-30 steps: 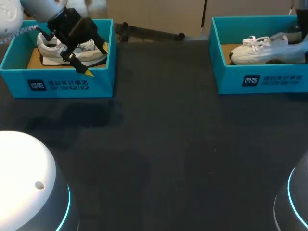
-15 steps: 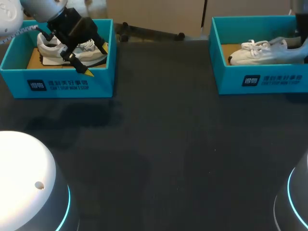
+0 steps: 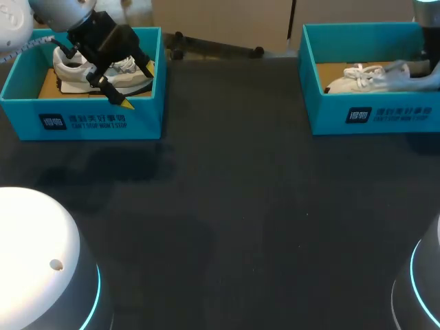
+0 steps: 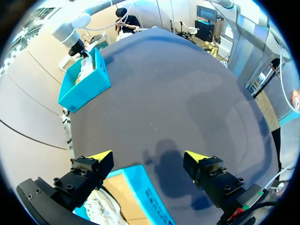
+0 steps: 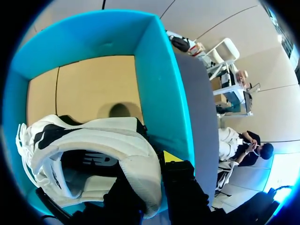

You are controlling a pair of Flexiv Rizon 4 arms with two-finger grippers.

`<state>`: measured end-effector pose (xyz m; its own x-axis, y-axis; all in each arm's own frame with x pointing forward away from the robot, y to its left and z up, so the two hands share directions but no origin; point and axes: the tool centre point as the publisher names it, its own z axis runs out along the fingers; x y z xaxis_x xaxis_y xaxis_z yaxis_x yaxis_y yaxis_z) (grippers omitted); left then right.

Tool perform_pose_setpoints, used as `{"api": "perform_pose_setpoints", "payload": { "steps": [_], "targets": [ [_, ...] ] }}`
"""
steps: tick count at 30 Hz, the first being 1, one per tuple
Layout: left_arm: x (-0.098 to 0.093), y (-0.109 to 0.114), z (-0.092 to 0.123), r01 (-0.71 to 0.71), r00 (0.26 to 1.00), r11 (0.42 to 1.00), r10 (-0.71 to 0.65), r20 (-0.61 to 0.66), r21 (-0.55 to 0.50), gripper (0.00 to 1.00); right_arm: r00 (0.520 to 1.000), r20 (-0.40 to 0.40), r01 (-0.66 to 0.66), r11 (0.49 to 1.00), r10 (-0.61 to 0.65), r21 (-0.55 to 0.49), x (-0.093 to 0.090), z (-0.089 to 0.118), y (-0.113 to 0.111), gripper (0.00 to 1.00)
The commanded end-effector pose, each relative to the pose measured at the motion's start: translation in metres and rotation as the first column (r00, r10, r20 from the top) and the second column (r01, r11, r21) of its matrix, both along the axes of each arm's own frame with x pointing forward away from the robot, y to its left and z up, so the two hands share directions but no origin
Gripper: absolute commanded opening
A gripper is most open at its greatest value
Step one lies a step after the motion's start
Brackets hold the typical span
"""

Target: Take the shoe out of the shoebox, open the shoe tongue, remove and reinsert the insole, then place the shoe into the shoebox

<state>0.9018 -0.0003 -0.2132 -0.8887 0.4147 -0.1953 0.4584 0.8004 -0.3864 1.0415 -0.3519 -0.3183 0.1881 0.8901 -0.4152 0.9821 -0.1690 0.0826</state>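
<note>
Pinching the shoe at its heel, seemingly from both sides, the right gripper holds it inside the shoebox at the far right corner of the table, toe pointing mid-table; left gripper wide open.

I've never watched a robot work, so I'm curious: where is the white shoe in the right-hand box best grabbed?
Probably the padded rim at the heel, from above, where the right pincer grips the shoe. The box walls block the sides, the shoe sits sole-down with its opening facing up, and that rim is thin enough to pinch from inside and outside.
</note>
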Motion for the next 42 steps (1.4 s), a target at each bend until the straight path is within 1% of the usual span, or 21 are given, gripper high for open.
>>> {"api": "perform_pose_setpoints", "payload": {
  "steps": [1, 11, 16, 24, 31, 32, 33, 34, 37, 40, 42],
  "targets": [
    [0.0, 0.0, 0.0, 0.0, 1.0, 1.0, 0.0, 0.001, 0.002, 1.0, 1.0, 0.011, -0.014, 1.0, 0.014, 0.002, -0.008, -0.001, 0.0, 0.0],
    [0.0, 0.0, 0.0, 0.0, 1.0, 1.0, 0.0, 0.001, 0.002, 1.0, 0.999, 0.009, -0.047, 0.999, 0.047, 0.0, -0.009, -0.009, -0.001, 0.0],
    [0.0, 0.0, 0.0, 0.0, 1.0, 1.0, 0.0, 0.001, 0.002, 1.0, 0.999, 0.024, -0.036, 0.999, 0.035, 0.012, -0.008, -0.017, -0.004, 0.0],
    [0.0, 0.0, 0.0, 0.0, 1.0, 1.0, 0.0, 0.001, 0.002, 1.0, 0.999, 0.021, -0.045, 0.999, 0.045, 0.001, -0.007, -0.031, -0.007, 0.0],
    [0.0, 0.0, 0.0, 0.0, 1.0, 1.0, 0.0, 0.001, 0.002, 1.0, 0.999, 0.018, -0.049, 0.999, 0.049, -0.009, -0.008, -0.033, -0.007, 0.0],
    [0.0, 0.0, 0.0, 0.0, 1.0, 1.0, 0.0, 0.001, 0.002, 1.0, 0.999, 0.018, -0.048, 0.999, 0.048, -0.01, -0.008, -0.033, -0.007, 0.02],
    [0.0, 0.0, 0.0, 0.0, 1.0, 1.0, 0.0, 0.001, 0.002, 1.0, 0.999, 0.018, -0.047, 0.999, 0.047, -0.01, -0.009, -0.033, -0.007, 0.14],
    [0.0, 0.0, 0.0, 0.0, 1.0, 1.0, 0.0, 0.001, 0.002, 1.0, 0.999, 0.018, -0.046, 0.999, 0.046, -0.01, -0.009, -0.033, -0.007, 0.21],
    [0.0, 0.0, 0.0, 0.0, 1.0, 1.0, 0.0, 0.001, 0.002, 1.0, 0.999, 0.022, -0.045, 0.999, 0.045, -0.012, -0.011, -0.031, -0.006, 0.36],
    [0.0, 0.0, 0.0, 0.0, 1.0, 1.0, 0.0, 0.001, 0.002, 1.0, 0.999, 0.026, -0.043, 0.999, 0.043, -0.014, -0.011, -0.029, -0.006, 0.41],
    [0.0, 0.0, 0.0, 0.0, 1.0, 1.0, 0.0, 0.001, 0.002, 1.0, 0.999, 0.028, -0.042, 0.999, 0.043, -0.015, -0.012, -0.028, -0.006, 0.42]
  ]
}}
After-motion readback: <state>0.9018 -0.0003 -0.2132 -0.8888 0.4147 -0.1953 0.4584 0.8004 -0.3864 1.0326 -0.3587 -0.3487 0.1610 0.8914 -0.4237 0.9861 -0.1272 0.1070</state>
